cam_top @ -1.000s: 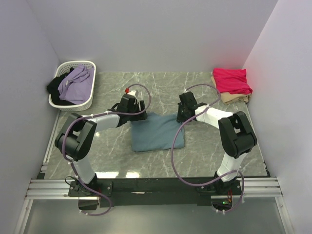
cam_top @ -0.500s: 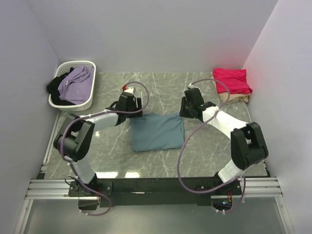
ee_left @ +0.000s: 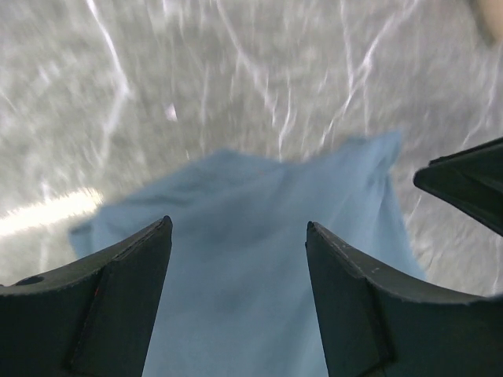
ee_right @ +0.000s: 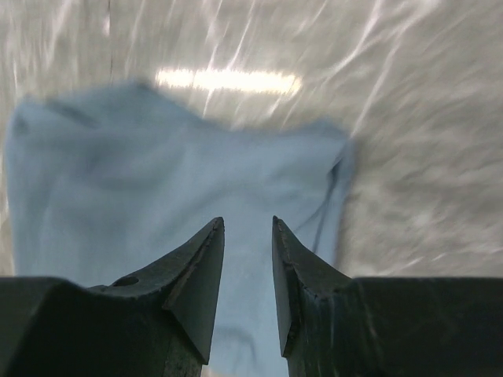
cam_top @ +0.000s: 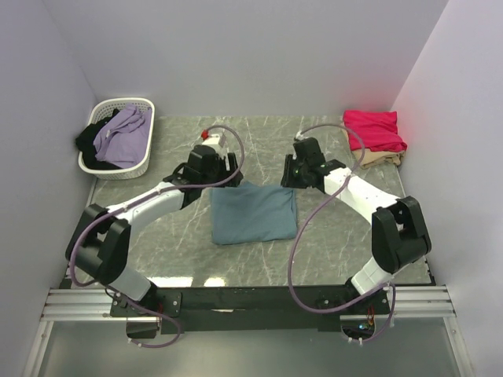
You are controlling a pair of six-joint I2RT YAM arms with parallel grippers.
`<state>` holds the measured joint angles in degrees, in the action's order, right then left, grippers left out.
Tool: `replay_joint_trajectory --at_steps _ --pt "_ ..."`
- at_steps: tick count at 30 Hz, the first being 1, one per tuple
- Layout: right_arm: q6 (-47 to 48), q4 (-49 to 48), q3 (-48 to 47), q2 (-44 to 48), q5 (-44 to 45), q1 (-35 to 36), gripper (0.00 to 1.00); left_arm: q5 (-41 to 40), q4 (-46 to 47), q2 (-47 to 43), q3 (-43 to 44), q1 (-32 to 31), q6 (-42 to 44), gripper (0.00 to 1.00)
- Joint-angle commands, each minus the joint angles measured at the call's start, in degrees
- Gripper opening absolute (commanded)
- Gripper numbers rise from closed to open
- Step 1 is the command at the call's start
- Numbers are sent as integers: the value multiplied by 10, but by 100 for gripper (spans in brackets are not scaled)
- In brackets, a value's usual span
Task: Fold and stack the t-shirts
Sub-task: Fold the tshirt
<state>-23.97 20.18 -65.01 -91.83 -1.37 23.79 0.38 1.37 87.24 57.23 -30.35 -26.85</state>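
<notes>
Lying beside left gripper (ee_left: 238, 225); teal t-shirt (cam_top: 253, 212)

The left arm (cam_top: 148, 204) is stretched from the lower left of the top view toward the centre. The left gripper (ee_left: 236, 228) is held with its jaws spread wide. The right arm (cam_top: 355, 192) is bent at the elbow at the lower right and reaches up and left. The right gripper (ee_right: 247, 224) is tilted downward, its jaws parted by only a narrow gap.
</notes>
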Motion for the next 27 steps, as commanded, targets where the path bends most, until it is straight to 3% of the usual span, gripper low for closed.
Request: replay_joint_trajectory --at_steps 1,9,27 --pt "-2 29 31 39 -43 52 38 32 25 42 -27 -4 -19 74" --pt "-47 60 102 91 -23 122 39 23 44 115 6 -5 -4 74" --pt "-186 115 266 169 83 142 39 4 36 200 60 9 29 73"
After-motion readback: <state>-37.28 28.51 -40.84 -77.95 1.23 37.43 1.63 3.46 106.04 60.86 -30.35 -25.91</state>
